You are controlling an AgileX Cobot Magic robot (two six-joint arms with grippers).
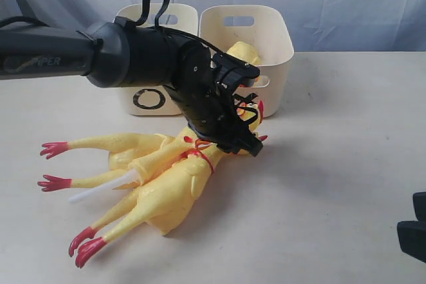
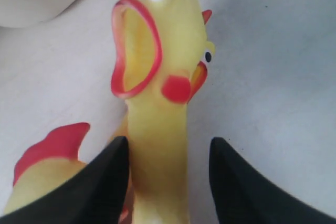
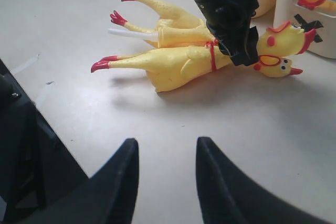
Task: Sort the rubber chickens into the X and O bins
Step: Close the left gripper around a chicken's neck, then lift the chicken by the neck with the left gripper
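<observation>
the rubber chickens (image 1: 166, 194) are mostly unsorted. two long ones with red feet lie side by side on the table (image 1: 333, 164) in front of the bins, and the head-and-neck piece on its white stick (image 1: 100, 192) lies between them. your left gripper (image 2: 169, 139) is down over the necks at the head end of that heap. its fingers stand part-way apart around the neck below an open-mouthed head (image 2: 152, 35). one finger is at the rubber and the other shows a gap, so i'd call it astride, not clamped. i can't tell which body that neck belongs to, since a second head (image 2: 208, 56) lies right behind it.

one yellow piece (image 1: 245, 52) shows at the rim of the second bin (image 1: 279, 78). it looks to be inside, which would make one sorted and three left, but the arm hides too much to be sure. i see nothing in the o bin (image 1: 130, 98) from this angle. the second bin's mark is hidden in the exterior view, so i take it for the x only by elimination.

in your way: the three pieces lie touching, so a lift may drag a neighbour along. the left arm (image 1: 133, 54) also crosses in front of both bins. your right gripper (image 3: 165, 145) hangs over bare table well off to the side, fingers apart with nothing between them.
</observation>
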